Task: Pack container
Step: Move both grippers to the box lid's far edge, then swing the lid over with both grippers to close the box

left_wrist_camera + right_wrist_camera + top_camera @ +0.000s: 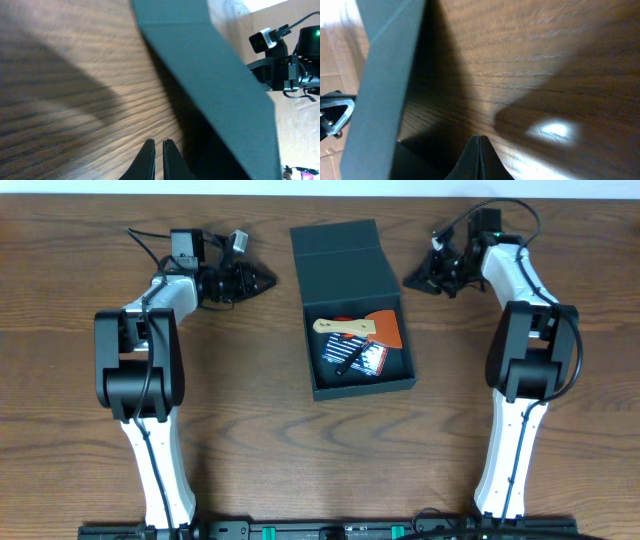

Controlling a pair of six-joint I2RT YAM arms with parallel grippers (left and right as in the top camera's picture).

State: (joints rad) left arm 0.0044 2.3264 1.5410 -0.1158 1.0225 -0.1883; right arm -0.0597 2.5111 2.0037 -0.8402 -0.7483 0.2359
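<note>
Seemingly the packing is mostly done: the dark teal-grey matte rectangular cardboard container (345, 388) sits open in the middle of the brown wood-grain desk (250, 440). Inside it lie an orange flat-bladed scraper with a pale wooden handle (384, 330), a striped blue-and-white card (368, 361) and a thin black stick-like item (347, 364) that is too small to identify. What looks left is folding the hinged flap lid (335, 248), which lies flat behind the container's cavity. The left gripper (260, 280) waits just left of that lid, its jaws nearly together and holding nothing. The right gripper (412, 281) waits just right of it, its jaws pressed together and also empty. The card walls look stiff, smooth and sharp-edged.
</note>
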